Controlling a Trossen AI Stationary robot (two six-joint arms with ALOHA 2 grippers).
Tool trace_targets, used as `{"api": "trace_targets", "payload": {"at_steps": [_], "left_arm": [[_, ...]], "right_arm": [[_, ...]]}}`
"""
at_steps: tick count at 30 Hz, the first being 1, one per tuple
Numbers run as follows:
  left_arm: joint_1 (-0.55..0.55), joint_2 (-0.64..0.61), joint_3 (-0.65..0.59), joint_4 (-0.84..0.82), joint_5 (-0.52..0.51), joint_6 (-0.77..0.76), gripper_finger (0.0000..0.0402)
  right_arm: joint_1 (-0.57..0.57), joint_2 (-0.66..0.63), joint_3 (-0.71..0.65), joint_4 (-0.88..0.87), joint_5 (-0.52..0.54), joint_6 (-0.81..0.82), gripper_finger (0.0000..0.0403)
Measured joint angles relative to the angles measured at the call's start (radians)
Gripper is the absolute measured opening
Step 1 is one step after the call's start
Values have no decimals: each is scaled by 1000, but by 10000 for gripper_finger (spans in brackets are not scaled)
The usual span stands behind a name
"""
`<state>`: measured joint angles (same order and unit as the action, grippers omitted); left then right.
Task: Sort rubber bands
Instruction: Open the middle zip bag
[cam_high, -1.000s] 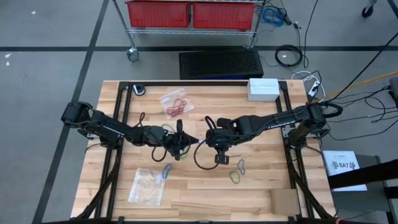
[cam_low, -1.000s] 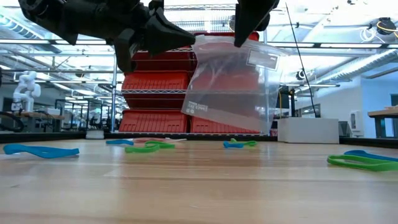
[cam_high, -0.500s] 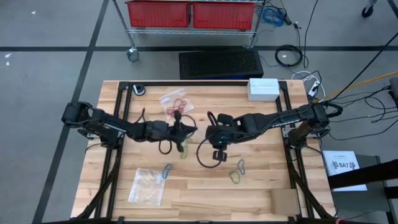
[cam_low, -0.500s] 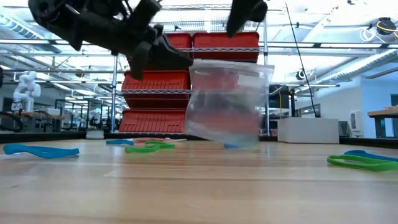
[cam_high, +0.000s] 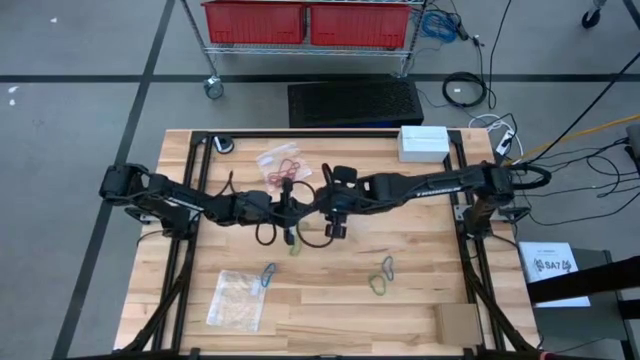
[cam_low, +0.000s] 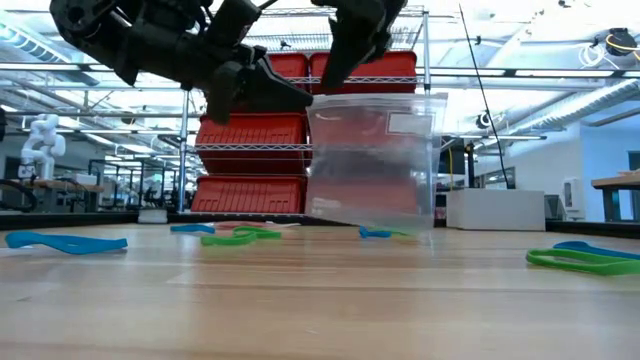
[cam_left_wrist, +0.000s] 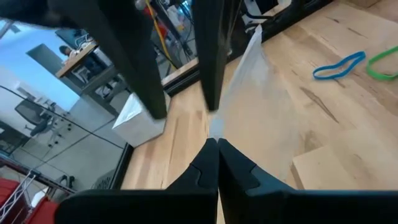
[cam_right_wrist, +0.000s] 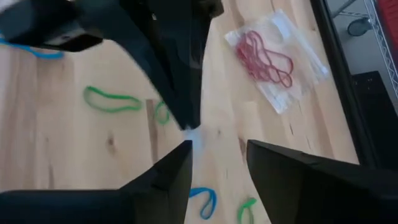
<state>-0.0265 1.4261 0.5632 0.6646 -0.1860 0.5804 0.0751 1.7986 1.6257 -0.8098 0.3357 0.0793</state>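
My left gripper (cam_high: 297, 212) is at the table's middle, shut on a clear plastic bag (cam_low: 370, 155) that hangs below it. My right gripper (cam_high: 333, 222) hovers open just right of it. Its fingers (cam_right_wrist: 161, 180) stand on either side of the bag's top (cam_right_wrist: 196, 134) and short of it, touching nothing. Loose rubber bands lie flat on the wood: a blue one (cam_high: 268, 273), a green one (cam_high: 378, 285), and more green (cam_low: 240, 236) and blue (cam_low: 65, 241) ones in the low view. Red bands lie inside another clear bag (cam_high: 285, 167). My left gripper pinches the clear bag's top corner (cam_left_wrist: 214, 127) between its two shut fingertips. The fingers come nearly level from the table's left. The bag hangs upright below them, its lower edge (cam_low: 370, 222) close to the table; whether it rests there I cannot tell.
A third clear bag (cam_high: 237, 298) lies near the front left. A white box (cam_high: 423, 142) stands at the far right and a cardboard piece (cam_high: 460, 325) at the near right corner. Black cable loops (cam_high: 318, 235) hang under both wrists.
My right gripper has opened, let go of the bag's top, and gone toward the table's left and far edge, close to my left gripper. The bag, before stretched tilted between both grippers, has dropped and now hangs upright from my left gripper alone.
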Motion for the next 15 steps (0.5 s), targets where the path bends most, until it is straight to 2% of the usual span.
{"api": "trace_targets", "payload": {"at_steps": [8, 15], "left_arm": [[3, 1, -1, 5, -2, -18, 0], [15, 0, -1, 9, -2, -27, 0]], "right_arm": [[-9, 41, 0, 20, -28, -18, 138], [-9, 45, 0, 29, -27, 8, 84]]}}
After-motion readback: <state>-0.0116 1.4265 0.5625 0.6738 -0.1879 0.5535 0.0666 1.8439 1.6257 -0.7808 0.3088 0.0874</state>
